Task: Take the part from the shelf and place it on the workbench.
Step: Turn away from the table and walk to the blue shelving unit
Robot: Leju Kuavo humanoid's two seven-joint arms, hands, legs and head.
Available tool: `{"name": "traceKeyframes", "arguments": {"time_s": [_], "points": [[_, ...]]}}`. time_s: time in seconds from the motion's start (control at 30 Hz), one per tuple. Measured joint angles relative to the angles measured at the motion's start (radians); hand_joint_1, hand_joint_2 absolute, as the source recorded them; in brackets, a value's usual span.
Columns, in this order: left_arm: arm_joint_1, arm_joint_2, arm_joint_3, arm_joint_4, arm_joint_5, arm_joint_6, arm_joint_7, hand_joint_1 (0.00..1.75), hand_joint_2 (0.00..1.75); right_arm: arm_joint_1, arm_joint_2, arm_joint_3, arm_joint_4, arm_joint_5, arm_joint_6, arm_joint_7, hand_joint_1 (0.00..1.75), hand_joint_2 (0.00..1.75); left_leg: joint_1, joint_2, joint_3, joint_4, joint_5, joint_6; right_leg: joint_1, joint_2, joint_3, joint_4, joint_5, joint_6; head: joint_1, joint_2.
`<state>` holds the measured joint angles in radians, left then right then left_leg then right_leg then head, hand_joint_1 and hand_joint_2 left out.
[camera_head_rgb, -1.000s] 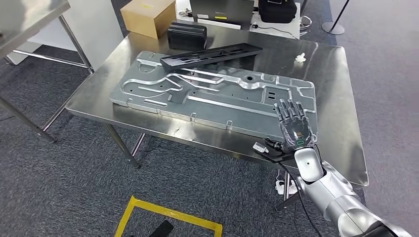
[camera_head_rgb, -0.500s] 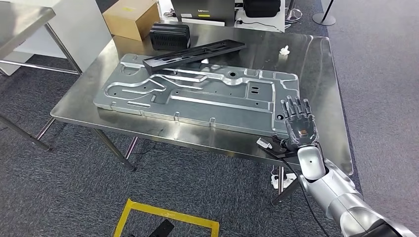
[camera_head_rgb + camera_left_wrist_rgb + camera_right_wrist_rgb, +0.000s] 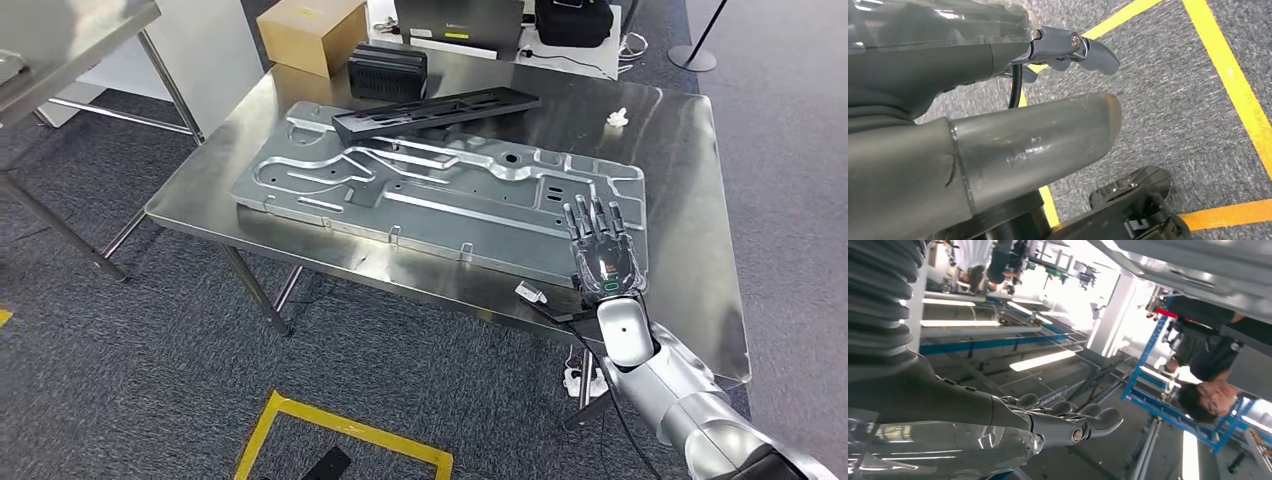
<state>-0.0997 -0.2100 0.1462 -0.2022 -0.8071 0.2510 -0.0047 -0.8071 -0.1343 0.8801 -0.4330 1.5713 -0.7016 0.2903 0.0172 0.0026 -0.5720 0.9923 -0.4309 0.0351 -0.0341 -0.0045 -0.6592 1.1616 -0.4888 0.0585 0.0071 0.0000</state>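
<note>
Large embossed silver sheet-metal panel (image 3: 440,195) lying flat on the shiny steel workbench (image 3: 690,150); release apparently done.

Right hand (image 3: 603,255) flat above the panel's near right corner, fingers (image 3: 592,218) straight and slightly apart, holding nothing. Left hand (image 3: 998,135) hanging over grey carpet, empty, fingers loosely extended. Best lifted straight up and back, clear of the panel edge, without dragging it toward the bench's near rim. Long black plastic tray (image 3: 435,110) resting on the panel's far edge.

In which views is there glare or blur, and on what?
Head view: sharp; soft reflections on the steel workbench. Right wrist view: ceiling lights blown out white behind the right hand. Left wrist view: the left hand close and sharp, the carpet behind it slightly blurred.
</note>
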Motion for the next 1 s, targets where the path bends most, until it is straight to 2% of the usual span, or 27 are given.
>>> {"name": "traceKeyframes", "arguments": {"time_s": [0.03, 0.1, 0.17, 0.23, 0.4, 0.57, 0.67, 0.7, 0.77, 0.83, 0.87, 0.9, 0.93, 0.97, 1.0], "points": [[0.0, 0.0, 0.0, 0.0, 0.0, 0.0, 0.0, 0.0, 0.0, -0.002, -0.001, 0.0, 0.0, 0.0, 0.0, 0.0, 0.0, 0.0, -0.001, -0.006, -0.004, 0.01, -0.005, -0.006, 0.0, 0.001, 0.03, -0.061, 0.021, -0.001, 0.001, 0.0], [0.0, 0.0, 0.0, 0.0, 0.0, 0.0, -0.002, 0.0, 0.0, -0.009, -0.002, 0.001, 0.0, 0.0, 0.0, 0.0, 0.0, 0.0, -0.003, -0.012, -0.013, 0.026, -0.013, -0.018, 0.003, 0.004, 0.059, -0.124, 0.032, -0.014, 0.0, 0.0], [0.003, 0.001, 0.0, 0.0, 0.0, -0.001, -0.002, 0.0, 0.0, -0.013, -0.001, 0.004, -0.001, 0.0, -0.001, -0.002, 0.0, 0.0, -0.005, -0.013, -0.018, 0.031, -0.016, -0.01, 0.004, 0.008, 0.058, -0.125, 0.03, -0.027, 0.0, 0.0], [0.003, 0.002, 0.001, 0.0, -0.001, -0.001, -0.003, 0.0, 0.0, -0.014, 0.001, 0.005, -0.001, -0.002, -0.001, -0.011, 0.0, 0.0, -0.005, -0.011, -0.017, 0.03, -0.015, 0.003, 0.006, 0.01, 0.058, -0.126, 0.031, -0.031, -0.001, 0.0], [0.002, 0.002, 0.005, 0.0, -0.005, -0.001, -0.003, 0.0, 0.0, -0.013, 0.0, 0.007, -0.001, -0.004, -0.001, -0.012, 0.0, 0.0, -0.004, -0.011, -0.017, 0.029, -0.013, 0.0, 0.007, 0.013, 0.055, -0.125, 0.032, -0.036, -0.001, 0.0], [0.001, 0.003, 0.007, 0.0, -0.011, -0.002, -0.003, 0.0, 0.0, -0.013, 0.0, 0.015, 0.0, -0.003, -0.001, -0.001, 0.0, 0.0, -0.006, -0.011, -0.025, 0.036, -0.013, 0.0, 0.006, 0.012, 0.052, -0.124, 0.034, -0.034, -0.001, 0.0], [0.002, 0.003, 0.008, 0.0, -0.012, -0.002, -0.003, 0.0, 0.0, -0.015, 0.001, 0.017, 0.0, -0.004, -0.001, 0.0, 0.0, 0.0, -0.005, -0.012, -0.023, 0.022, -0.005, 0.0, 0.005, 0.008, 0.056, -0.132, 0.038, -0.023, 0.0, 0.0], [0.002, 0.003, 0.008, 0.0, -0.012, -0.002, -0.003, 0.0, 0.0, -0.016, 0.0, 0.017, 0.0, -0.004, -0.001, 0.0, 0.0, 0.0, -0.002, -0.012, -0.018, 0.009, 0.002, 0.0, 0.006, 0.007, 0.054, -0.127, 0.03, -0.02, 0.0, 0.0], [0.001, 0.002, 0.008, 0.0, -0.013, -0.002, -0.003, 0.0, 0.0, -0.02, -0.001, 0.019, 0.0, -0.004, -0.001, 0.001, 0.0, 0.0, 0.004, -0.013, -0.01, -0.011, 0.015, 0.003, 0.006, 0.006, 0.026, -0.062, -0.017, -0.015, 0.002, 0.0], [0.0, 0.002, 0.008, 0.0, -0.013, -0.002, -0.003, 0.0, 0.0, -0.017, -0.001, 0.022, 0.0, -0.003, -0.001, 0.001, 0.0, 0.0, 0.003, -0.019, -0.014, -0.012, 0.018, 0.005, 0.006, 0.006, -0.027, 0.059, -0.079, -0.01, 0.002, 0.0], [0.001, 0.002, 0.008, 0.0, -0.013, -0.002, -0.003, 0.0, 0.0, -0.014, -0.001, 0.024, 0.001, -0.003, 0.0, 0.001, 0.0, 0.0, 0.003, -0.025, -0.016, -0.01, 0.018, 0.005, 0.005, 0.006, -0.046, 0.103, -0.092, -0.007, 0.002, 0.0], [0.001, 0.002, 0.009, 0.0, -0.013, -0.002, -0.003, 0.0, 0.0, -0.012, -0.001, 0.025, 0.002, -0.003, 0.0, 0.0, 0.0, 0.0, 0.003, -0.032, -0.018, -0.007, 0.017, 0.004, 0.003, 0.006, -0.05, 0.115, -0.087, -0.005, 0.002, 0.0], [0.002, 0.002, 0.009, 0.0, -0.013, -0.002, -0.003, 0.0, 0.0, -0.011, -0.001, 0.026, 0.002, -0.003, 0.0, 0.001, 0.0, 0.0, 0.004, -0.04, -0.02, -0.002, 0.016, 0.001, 0.0, 0.007, -0.033, 0.085, -0.062, -0.003, 0.002, 0.0], [0.003, 0.002, 0.009, 0.0, -0.013, -0.002, -0.003, 0.0, 0.0, -0.011, -0.001, 0.028, 0.003, -0.003, 0.0, 0.001, 0.0, 0.0, 0.005, -0.049, -0.022, 0.005, 0.013, -0.002, -0.003, 0.013, -0.001, 0.025, -0.027, -0.001, 0.002, 0.0], [0.002, 0.002, 0.009, 0.0, -0.013, -0.002, -0.003, 0.0, 0.0, -0.012, -0.001, 0.029, 0.003, -0.003, 0.0, 0.002, 0.0, 0.0, 0.005, -0.057, -0.026, 0.012, 0.01, -0.008, -0.007, 0.033, 0.032, -0.039, -0.004, -0.001, 0.002, 0.0]]}}
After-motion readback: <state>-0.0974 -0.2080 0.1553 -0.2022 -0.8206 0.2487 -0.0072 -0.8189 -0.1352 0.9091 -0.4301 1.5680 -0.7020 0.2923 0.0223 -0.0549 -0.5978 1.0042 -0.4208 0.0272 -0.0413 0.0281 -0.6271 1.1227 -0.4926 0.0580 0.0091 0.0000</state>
